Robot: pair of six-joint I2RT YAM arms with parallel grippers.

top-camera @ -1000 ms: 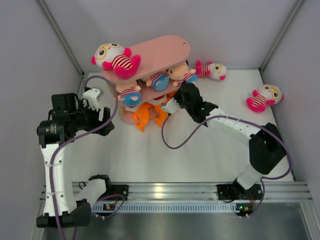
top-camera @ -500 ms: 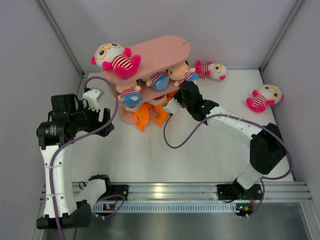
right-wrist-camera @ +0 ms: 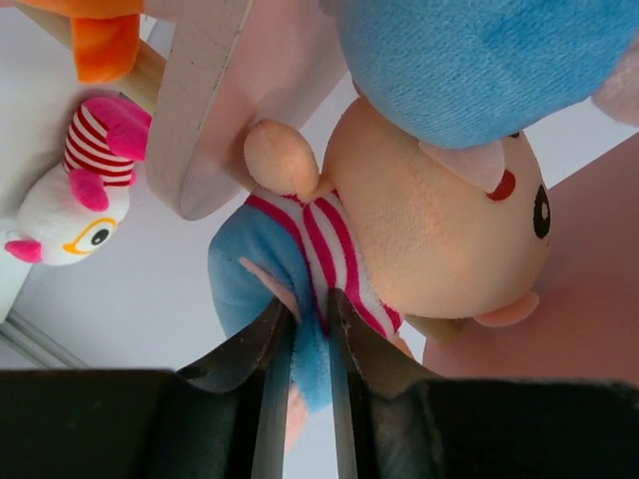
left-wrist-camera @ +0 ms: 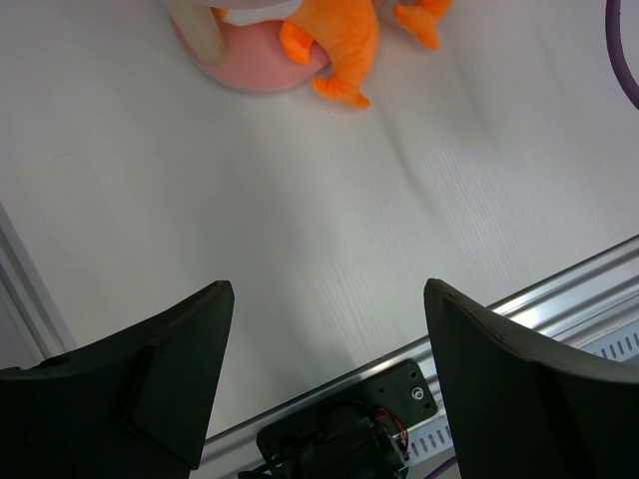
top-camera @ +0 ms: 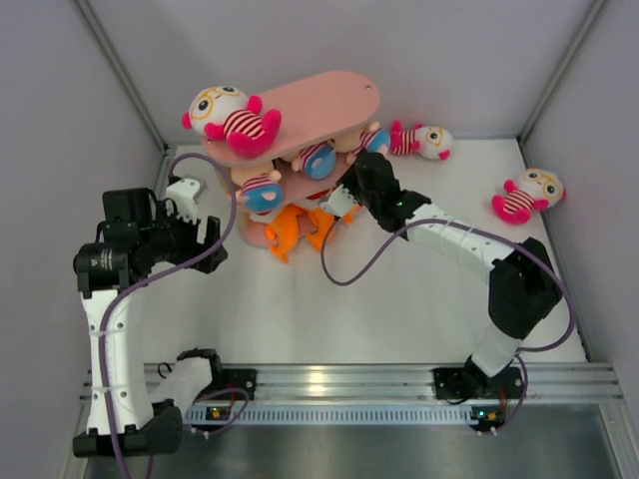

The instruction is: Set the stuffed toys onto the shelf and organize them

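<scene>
The pink shelf [top-camera: 318, 100] stands at the back left. A white-headed doll [top-camera: 228, 118] lies on its top board. Two peach dolls [top-camera: 262, 190] [top-camera: 318, 160] sit on the middle tier, and an orange fish [top-camera: 295, 228] lies at the bottom. My right gripper [top-camera: 357, 178] reaches into the middle tier's right end. In the right wrist view the right gripper [right-wrist-camera: 312, 309] is opening at the blue pants of a third peach doll [right-wrist-camera: 439, 220]. Far to the left, my left gripper [left-wrist-camera: 329, 299] hangs open and empty over the table, well short of the orange fish [left-wrist-camera: 339, 40].
Two more white-headed dolls lie on the table, one [top-camera: 421, 140] behind the shelf's right end and one [top-camera: 529, 195] by the right wall. A purple cable [top-camera: 344, 264] loops off the right arm over the table. The rail [top-camera: 329, 377] runs along the near edge.
My right gripper has moved only a little at the shelf's middle tier and begun to open. The left arm has not moved.
</scene>
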